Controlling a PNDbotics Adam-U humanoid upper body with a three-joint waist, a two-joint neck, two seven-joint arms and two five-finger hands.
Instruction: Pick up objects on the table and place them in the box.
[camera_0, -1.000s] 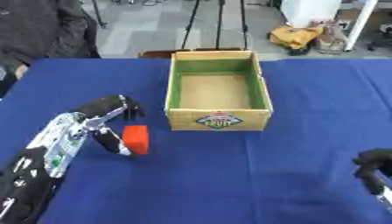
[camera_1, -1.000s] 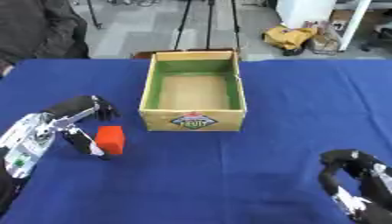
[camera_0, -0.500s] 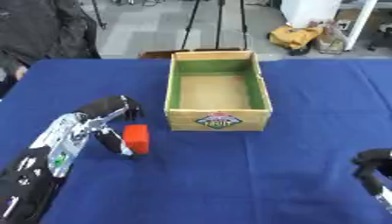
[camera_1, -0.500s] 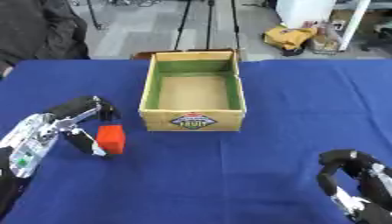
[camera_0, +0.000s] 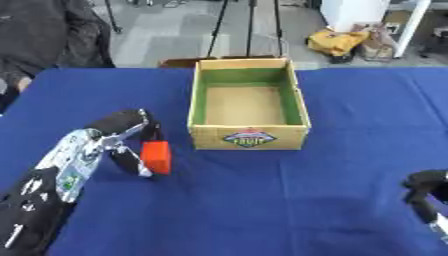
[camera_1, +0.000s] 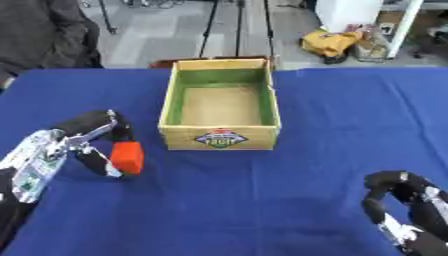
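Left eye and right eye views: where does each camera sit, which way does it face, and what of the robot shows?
Left eye view: head camera looking down at the blue table; left hand curled on the orange block, right hand at the lower right edge.
Right eye view: same head, set slightly rightward; right hand shows more fully.
Shared: the box, block and both hands.

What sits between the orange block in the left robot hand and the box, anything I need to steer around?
Nothing visible. The left robot hand is curled round the orange block, just left of the box. Only bare blue tablecloth lies between them. The box's near wall stands in the path, so the block must clear it.
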